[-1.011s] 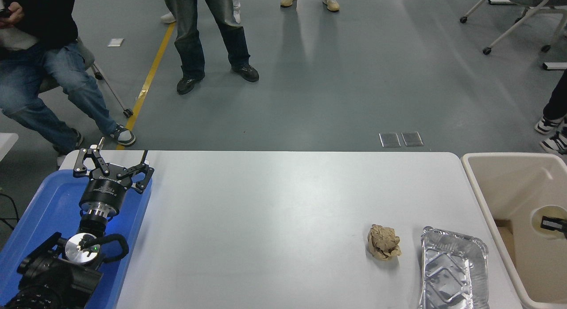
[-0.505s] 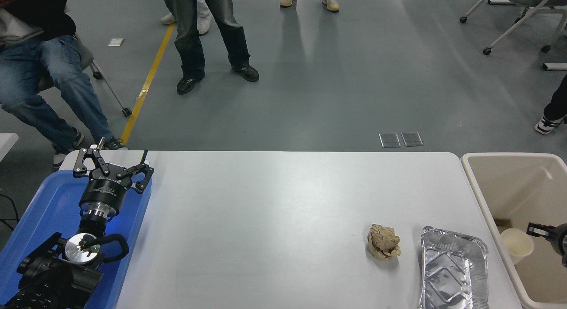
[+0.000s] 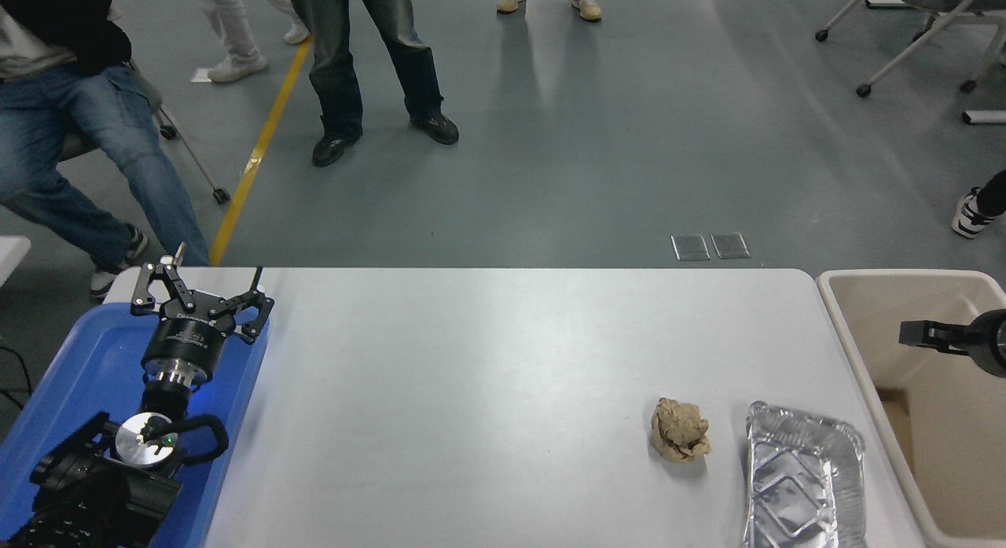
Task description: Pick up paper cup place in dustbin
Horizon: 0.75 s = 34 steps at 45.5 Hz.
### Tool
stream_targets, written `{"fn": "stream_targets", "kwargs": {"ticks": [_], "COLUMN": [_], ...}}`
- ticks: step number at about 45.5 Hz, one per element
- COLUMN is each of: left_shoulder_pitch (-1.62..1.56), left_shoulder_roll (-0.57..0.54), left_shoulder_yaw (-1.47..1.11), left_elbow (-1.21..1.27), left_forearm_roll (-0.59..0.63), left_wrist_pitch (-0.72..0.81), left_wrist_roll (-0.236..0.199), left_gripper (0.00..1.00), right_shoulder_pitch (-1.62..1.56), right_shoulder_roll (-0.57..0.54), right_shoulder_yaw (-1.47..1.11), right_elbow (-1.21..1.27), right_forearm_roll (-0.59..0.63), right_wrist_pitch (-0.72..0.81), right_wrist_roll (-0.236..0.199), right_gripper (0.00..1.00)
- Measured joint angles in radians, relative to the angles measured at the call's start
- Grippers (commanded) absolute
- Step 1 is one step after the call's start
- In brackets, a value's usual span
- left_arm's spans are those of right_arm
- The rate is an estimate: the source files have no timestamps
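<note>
step in hand: i judge the drop is done or nearly done; my right gripper (image 3: 912, 333) hangs over the dustbin (image 3: 845, 340) and carries nothing that i can see.
paper cup: i do not see it anywhere in this view; it is not on the table (image 3: 503, 391), so i suppose it lies inside the bin, in the part that the edge of the picture cuts off.
right jaws: only a thin black tip shows, seen from the side, so i cannot tell if they are apart or together.
left gripper (image 3: 200, 287): parked at the lower left over the blue tray (image 3: 71, 375), fingers spread apart, holding nothing.
next move: i think it calls for lifting the right arm clear of the bin wall without touching the thick rim, then checking that the cup is really inside.
dustbin: beige plastic, smooth, rectangular with rounded corners, standing just beside the right end of the table.
crumpled paper ball (image 3: 681, 429): brown, wrinkled, light.
foil tray (image 3: 802, 477): silver, thin, shiny, with pressed ribs; it lies near the ball, between it and the bin.
table: white, flat, matt.
</note>
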Motion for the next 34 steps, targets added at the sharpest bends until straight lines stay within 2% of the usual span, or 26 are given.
{"fn": "stream_targets", "kwargs": {"ticks": [7, 16, 26, 34], "left_shoulder_pitch": [0.001, 0.001, 0.001, 0.001], "left_shoulder_roll": [0.000, 0.000, 0.000, 0.000], "left_shoulder_yaw": [0.000, -0.001, -0.002, -0.003], "left_elbow": [0.001, 0.001, 0.001, 0.001], "left_forearm_roll": [0.000, -0.001, -0.001, -0.002], "left_wrist_pitch": [0.000, 0.000, 0.000, 0.000], "left_wrist_roll": [0.000, -0.002, -0.002, -0.002], "left_gripper": [0.99, 0.99, 0.99, 0.99], "right_shoulder_pitch": [0.256, 0.509, 0.673, 0.732], "right_shoulder_roll": [0.079, 0.241, 0.415, 0.502], "right_shoulder_yaw": [-0.093, -0.148, -0.155, -0.145], "right_elbow": [0.182, 0.376, 0.482, 0.516], "right_forearm_roll": [0.091, 0.254, 0.391, 0.458], "right_wrist_pitch": [0.163, 0.333, 0.428, 0.462], "right_wrist_roll": [0.000, 0.000, -0.001, -0.001], "right_gripper": [1.00, 1.00, 1.00, 1.00]}}
